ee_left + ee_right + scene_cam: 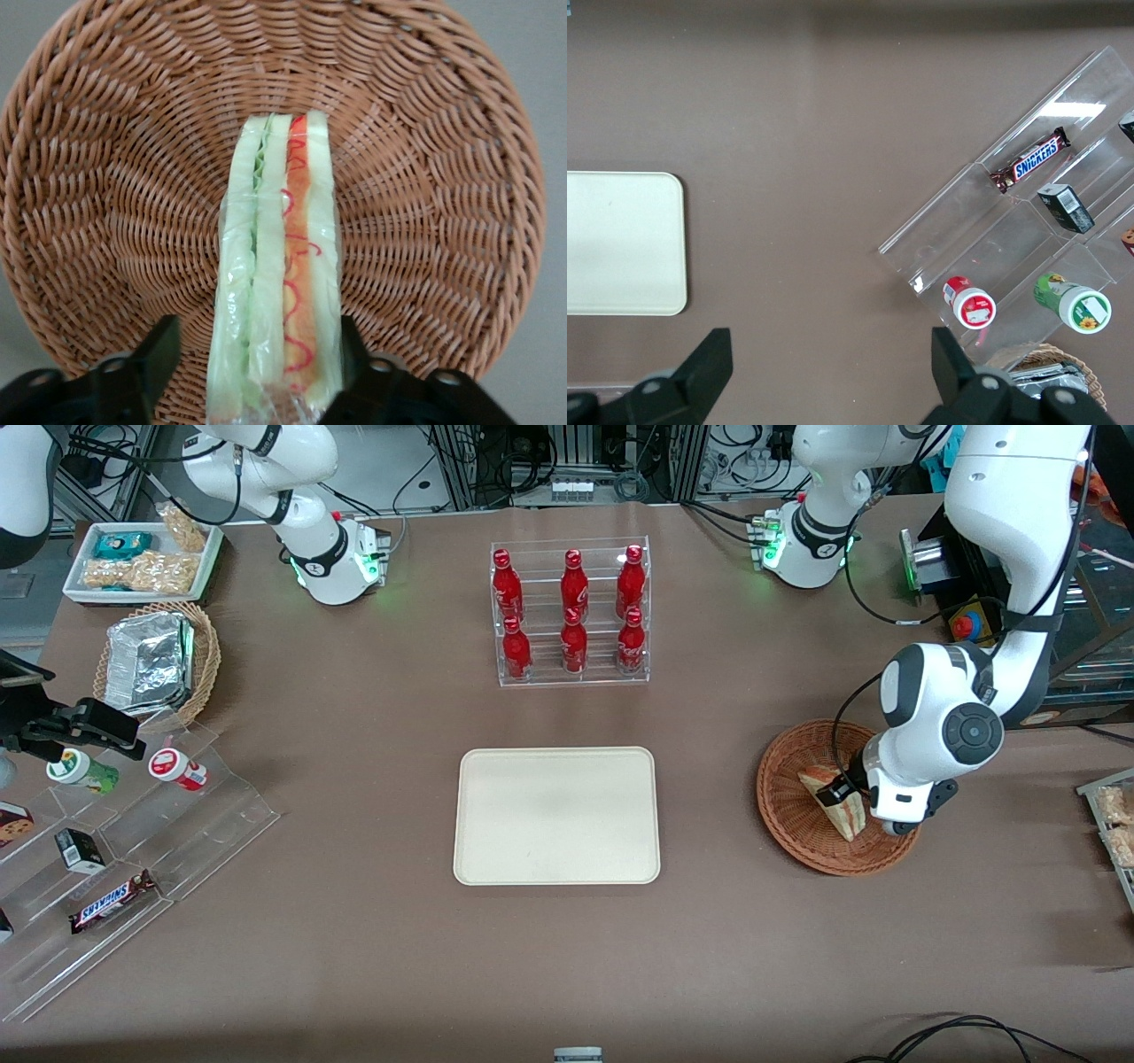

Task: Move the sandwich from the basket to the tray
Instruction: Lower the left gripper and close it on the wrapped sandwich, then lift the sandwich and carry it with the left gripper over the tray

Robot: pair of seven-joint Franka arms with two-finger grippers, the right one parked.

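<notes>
Left arm bent low, gripper (275,363) pointing down (wrist vertical), fingers (151,359) spread apart, not closed.

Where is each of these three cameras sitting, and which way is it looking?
Front view: high in front of the table, looking down at both arms, the tray and the basket.
Left wrist view: on the working arm, looking down at the sandwich in the basket; the gripper straddles it, one of the fingers on either side.
Right wrist view: on the parked arm, looking down at the tray and a snack rack.
Shared: front and left wrist views both show sandwich and gripper.
</notes>
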